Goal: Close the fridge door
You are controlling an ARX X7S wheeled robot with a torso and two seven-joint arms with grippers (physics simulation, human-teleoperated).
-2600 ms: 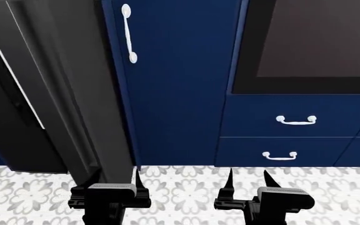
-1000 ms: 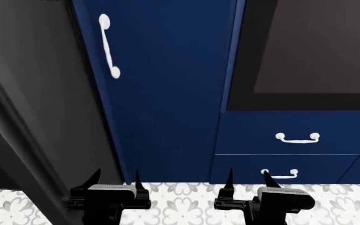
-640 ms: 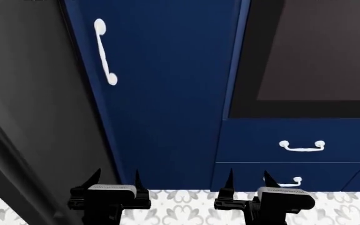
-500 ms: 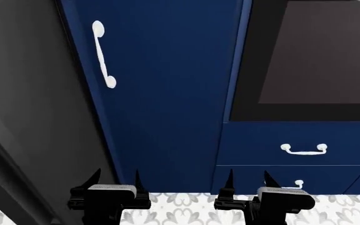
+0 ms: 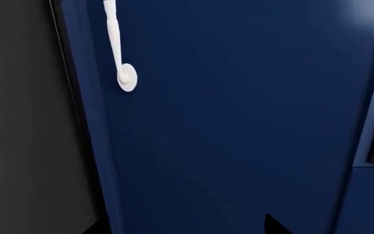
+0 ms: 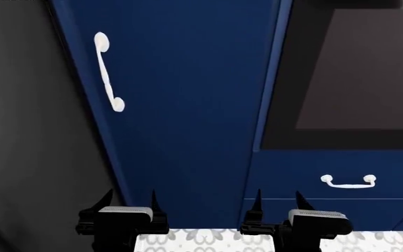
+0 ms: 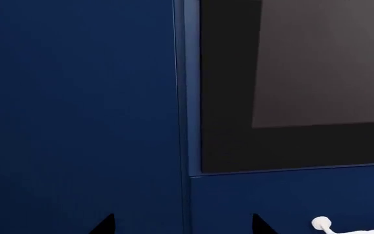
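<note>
The fridge door (image 6: 27,131) shows only as a glossy black face filling the left of the head view, hard against the navy cabinet. Its white lining is out of view. The same black face (image 5: 18,122) runs along one side of the left wrist view. My left gripper (image 6: 130,202) is open and empty, low in the head view, right beside the door's black face, with no contact visible. Only its fingertips reach into its wrist view (image 5: 183,229). My right gripper (image 6: 278,202) is also open and empty, facing the cabinet front (image 7: 181,225).
A tall navy cabinet door (image 6: 187,105) with a white handle (image 6: 108,71) stands straight ahead. To its right is a black oven front (image 6: 362,79) above navy drawers with a white handle (image 6: 347,181). A strip of patterned floor (image 6: 201,239) shows between the grippers.
The view has closed in on the cabinets. The black door face and white handle have slid left, the drawers have dropped lower and less floor shows. Both grippers keep their pose, open.
</note>
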